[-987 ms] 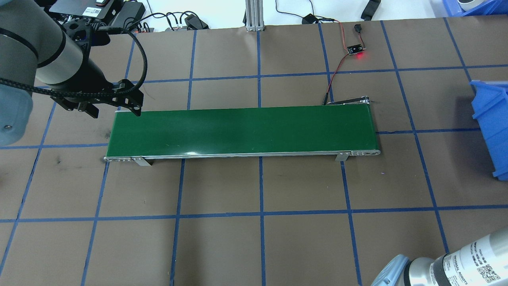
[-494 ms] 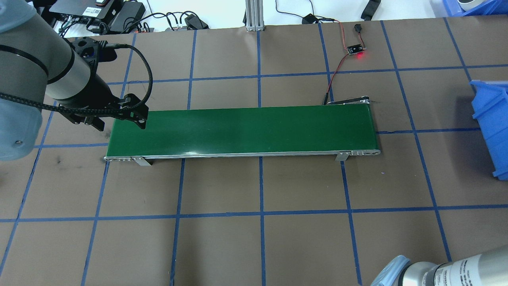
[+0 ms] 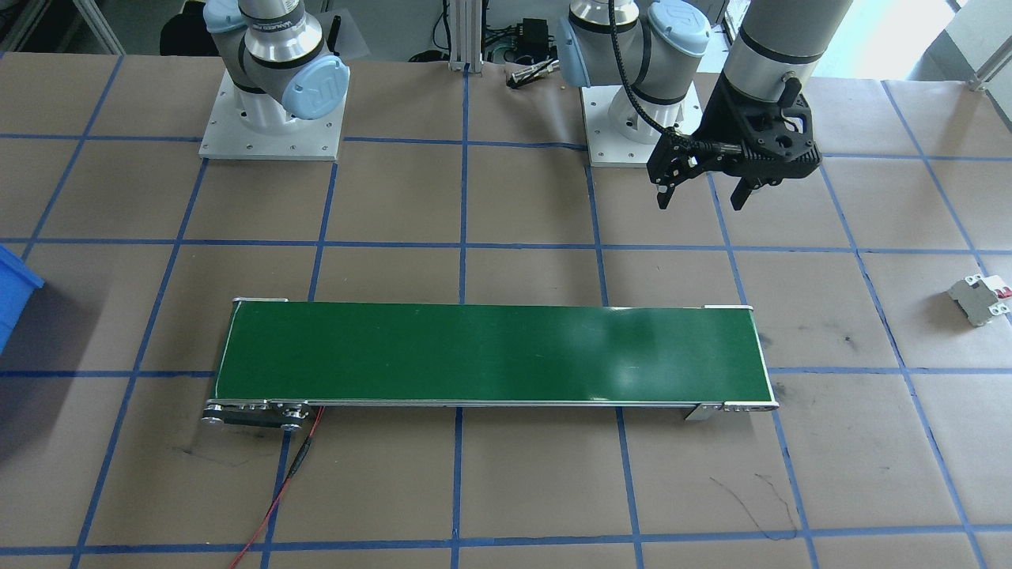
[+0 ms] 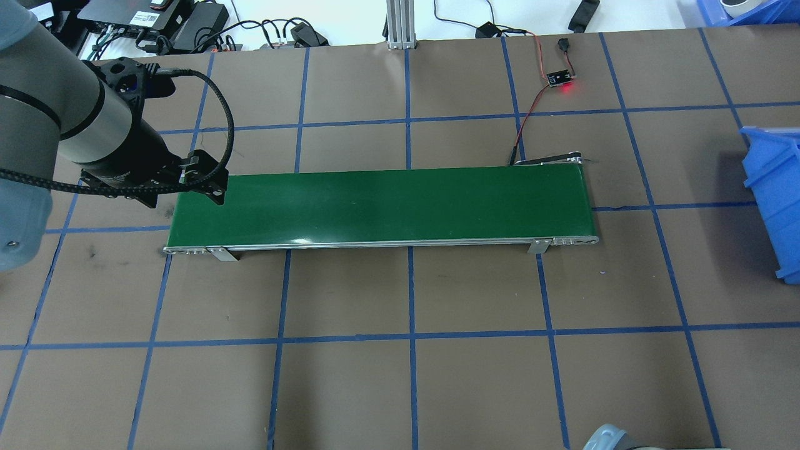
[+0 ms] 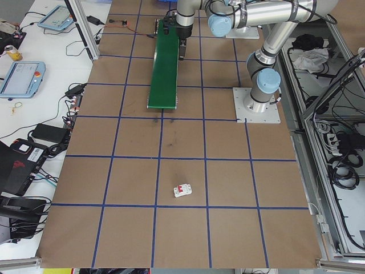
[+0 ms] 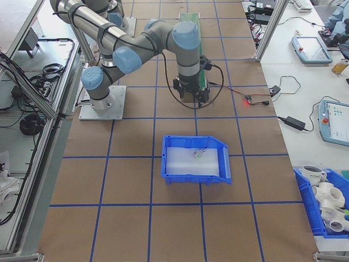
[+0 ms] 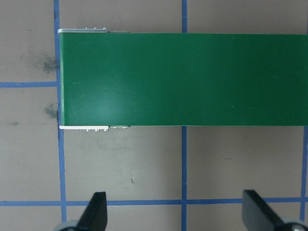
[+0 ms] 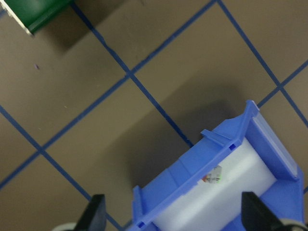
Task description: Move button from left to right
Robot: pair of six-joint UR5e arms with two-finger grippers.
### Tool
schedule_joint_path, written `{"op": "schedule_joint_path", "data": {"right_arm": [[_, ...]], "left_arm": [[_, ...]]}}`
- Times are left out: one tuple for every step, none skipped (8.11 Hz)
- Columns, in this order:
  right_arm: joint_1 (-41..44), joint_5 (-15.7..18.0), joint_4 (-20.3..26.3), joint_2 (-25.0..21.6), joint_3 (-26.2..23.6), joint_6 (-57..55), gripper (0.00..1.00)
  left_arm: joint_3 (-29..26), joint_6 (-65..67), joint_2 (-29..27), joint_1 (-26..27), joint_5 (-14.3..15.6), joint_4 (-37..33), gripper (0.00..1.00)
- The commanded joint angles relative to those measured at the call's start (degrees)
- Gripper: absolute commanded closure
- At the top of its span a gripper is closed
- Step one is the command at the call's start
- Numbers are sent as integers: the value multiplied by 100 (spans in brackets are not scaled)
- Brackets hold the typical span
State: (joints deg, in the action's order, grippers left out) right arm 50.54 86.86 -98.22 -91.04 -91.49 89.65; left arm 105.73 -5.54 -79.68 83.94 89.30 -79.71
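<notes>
The button [image 8: 212, 175], small with a green cap on a pale body, lies on the white floor of the blue bin [image 8: 188, 163] on my right side; the exterior right view also shows the button [image 6: 197, 154]. High above the bin my right gripper [image 8: 175, 212] stands open and empty. My left gripper [image 3: 700, 197] hangs open and empty in the air by the left end of the green conveyor belt [image 4: 381, 203]. In the left wrist view, the left gripper [image 7: 175, 212] has nothing between its fingers.
A light-grey block with red marks [image 3: 980, 299] lies on the brown table far out on my left. A small board with a red light [image 4: 560, 78] and its wires sit beyond the belt's right end. Blue tape lines grid the table.
My left gripper has shifted a little toward me over the belt's left end. The right arm has drawn back almost out of the overhead view's bottom right corner.
</notes>
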Motion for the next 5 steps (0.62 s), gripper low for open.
{"op": "schedule_joint_path", "data": {"right_arm": [[1795,41,1135,-652,174,-3643,0],[2532,50,1155,-643,236,-5057,0],[3306,50,1095,-556,246,-6368,0],[4027,59,946,-416,246,-7547,0],[4539,250,623,-197,246,-8194,0]], "left_arm": [[201,-44,58,0,0,17,0],[202,-53,58,0,17,17,0],[202,-62,-73,-44,43,35,0],[202,17,-92,-88,44,105,0],[185,18,-14,-88,44,166,0]]}}
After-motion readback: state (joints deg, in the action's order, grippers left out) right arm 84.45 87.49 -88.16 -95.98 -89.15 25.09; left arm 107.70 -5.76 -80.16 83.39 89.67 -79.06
